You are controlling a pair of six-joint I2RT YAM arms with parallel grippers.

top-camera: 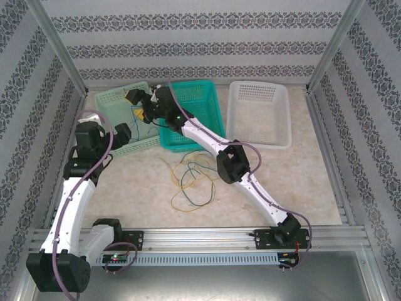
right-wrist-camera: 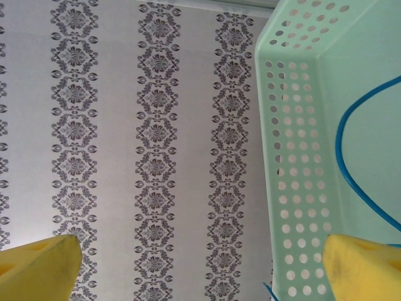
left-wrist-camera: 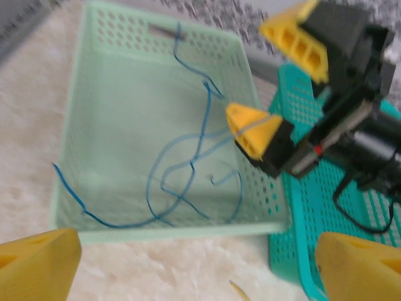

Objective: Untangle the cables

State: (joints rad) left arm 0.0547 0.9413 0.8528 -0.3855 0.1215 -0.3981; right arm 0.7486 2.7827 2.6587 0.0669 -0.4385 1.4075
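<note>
Left wrist view: a blue cable (left-wrist-camera: pixel 199 135) lies in loose loops inside the light green basket (left-wrist-camera: pixel 69 125) at the centre left of the frame, with one end trailing over the basket's left rim. In the top external view the other cables (top-camera: pixel 188 172), yellow, blue and dark green strands, sit in a tangle on the surface (top-camera: pixel 301 182) at the centre of the frame, just below the teal basket (top-camera: pixel 207 100). The right gripper (left-wrist-camera: pixel 250 70) hangs over the right side of the light green basket, its jaws spread wide and holding nothing. In the right wrist view its yellow fingertips (right-wrist-camera: pixel 37 266) sit far apart in the bottom corners, with the basket's perforated wall and a curve of blue cable at the right. The left gripper (left-wrist-camera: pixel 200 263) is at the bottom edge of the left wrist view, jaws wide apart and empty. A white basket (top-camera: pixel 258 84) stands at the upper right.
</note>
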